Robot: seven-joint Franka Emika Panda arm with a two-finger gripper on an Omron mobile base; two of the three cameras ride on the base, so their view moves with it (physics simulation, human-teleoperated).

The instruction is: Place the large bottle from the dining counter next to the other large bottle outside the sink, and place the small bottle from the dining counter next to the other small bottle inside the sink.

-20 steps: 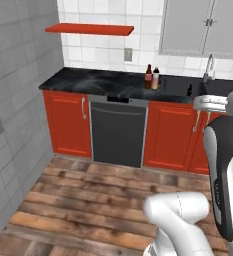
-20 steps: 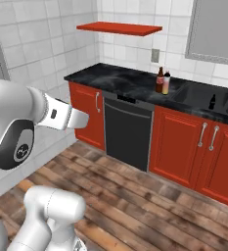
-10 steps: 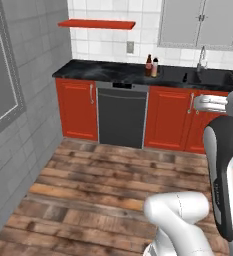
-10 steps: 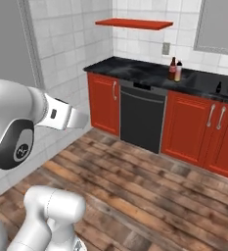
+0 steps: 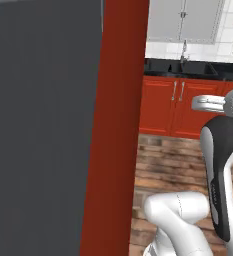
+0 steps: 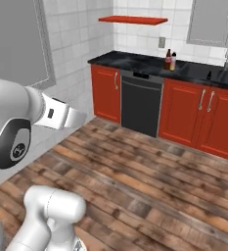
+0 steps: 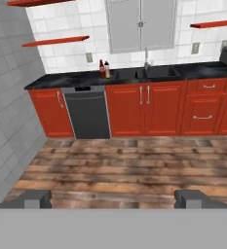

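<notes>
My gripper is open, its two fingertips far apart low in the hand view with nothing between them, facing the kitchen wall from across the wooden floor. Two bottles stand close together on the black counter left of the sink: a taller dark one and a shorter, lighter one. In the right base view the same pair of bottles is left of the sink. The sink's inside is partly visible from here. The dining counter and its bottles are out of view.
Red cabinets and a dark dishwasher run under the counter. A tall grey and red panel stands close on the left of the left base view. A grey tiled wall bounds the left; wooden floor lies open ahead.
The whole scene has shifted in both base views, so the base has moved. The grey and red panel now covers the left base view's left. The jaws stay open.
</notes>
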